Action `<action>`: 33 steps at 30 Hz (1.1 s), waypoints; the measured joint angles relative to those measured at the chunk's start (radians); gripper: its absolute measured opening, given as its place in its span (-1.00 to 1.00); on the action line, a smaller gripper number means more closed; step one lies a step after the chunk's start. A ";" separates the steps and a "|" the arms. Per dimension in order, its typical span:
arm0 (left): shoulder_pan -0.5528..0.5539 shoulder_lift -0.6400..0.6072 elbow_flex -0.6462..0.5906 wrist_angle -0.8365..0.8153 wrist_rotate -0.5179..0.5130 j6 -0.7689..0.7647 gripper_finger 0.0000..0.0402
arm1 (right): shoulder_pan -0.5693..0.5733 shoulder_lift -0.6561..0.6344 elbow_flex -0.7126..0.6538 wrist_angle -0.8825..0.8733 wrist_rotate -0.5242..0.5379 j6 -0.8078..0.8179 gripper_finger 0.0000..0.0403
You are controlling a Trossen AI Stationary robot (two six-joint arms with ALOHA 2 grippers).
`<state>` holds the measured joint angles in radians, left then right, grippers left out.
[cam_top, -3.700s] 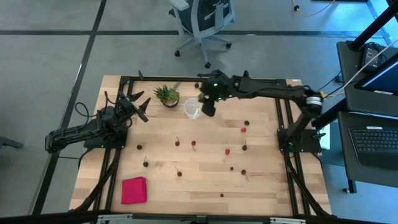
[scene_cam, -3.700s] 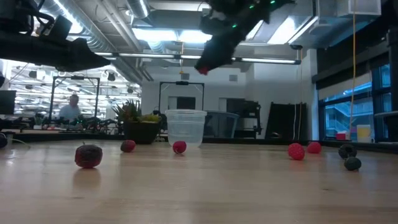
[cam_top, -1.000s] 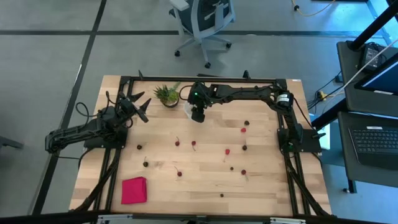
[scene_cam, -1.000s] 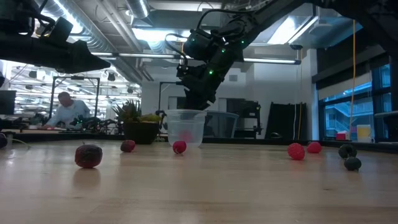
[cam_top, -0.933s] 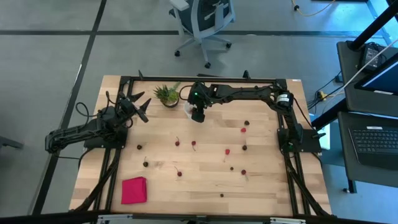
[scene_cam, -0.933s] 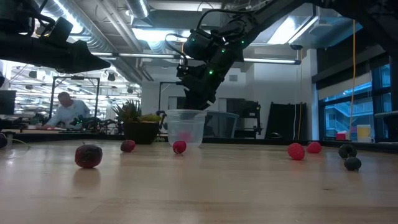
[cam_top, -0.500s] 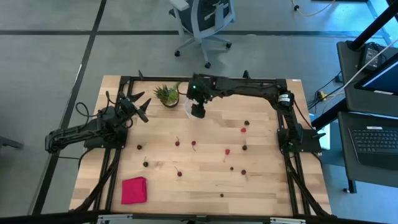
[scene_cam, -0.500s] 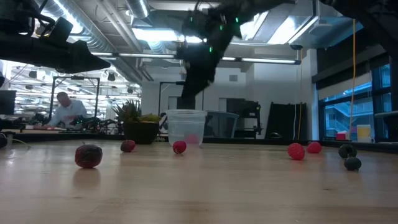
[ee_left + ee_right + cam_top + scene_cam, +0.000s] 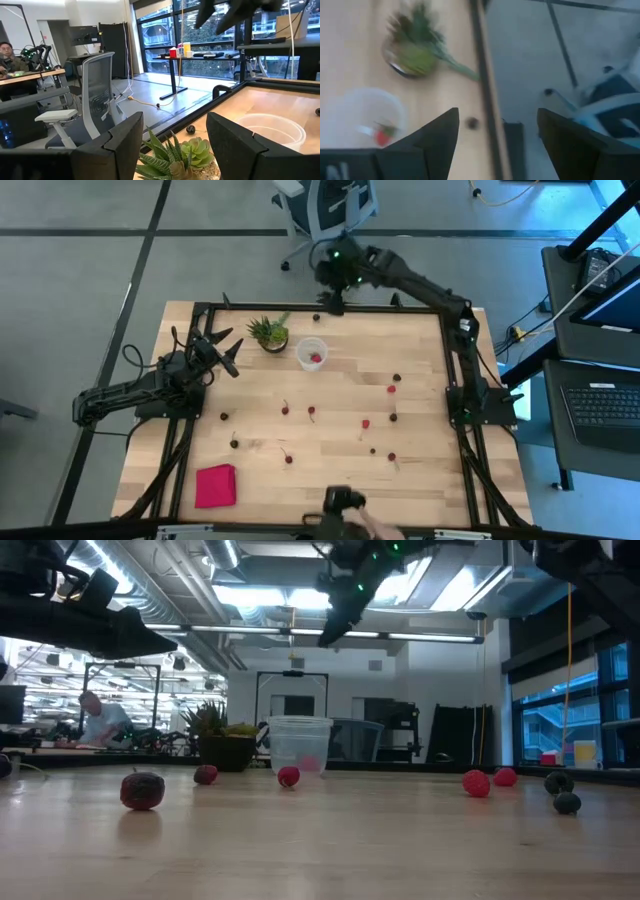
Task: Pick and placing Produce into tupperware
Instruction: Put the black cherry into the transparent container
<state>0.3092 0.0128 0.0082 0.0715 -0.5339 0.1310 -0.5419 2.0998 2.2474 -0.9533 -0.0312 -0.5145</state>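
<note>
The wooden table (image 9: pixel 420 480) has scattered small red fruits (image 9: pixel 365 423) across its middle and right side, most lying toward the near edge from the clear plastic cup (image 9: pixel 311 353), which stands beside the potted plant (image 9: pixel 269 333) with one fruit inside. The right gripper (image 9: pixel 330 298), fingers apart and empty, hangs high over the far rail, beyond the cup. The left gripper (image 9: pixel 218 350), fingers apart, waits left of the plant.

Clear round tupperware (image 9: pixel 311 354) upright near table's far edge, one red fruit (image 9: pixel 316 359) inside. Remaining produce (image 9: pixel 366 423), small red and dark fruits, some stemmed, scattered loose across table middle and right.
</note>
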 joint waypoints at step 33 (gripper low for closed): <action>0.000 0.000 0.000 0.000 0.000 -0.024 0.05 | -0.101 0.375 -0.058 0.173 -0.203 -0.223 0.33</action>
<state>0.3092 0.0128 0.0082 0.0711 -0.5342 0.1075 -0.6426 2.4752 2.1899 -0.7803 -0.2344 -0.7372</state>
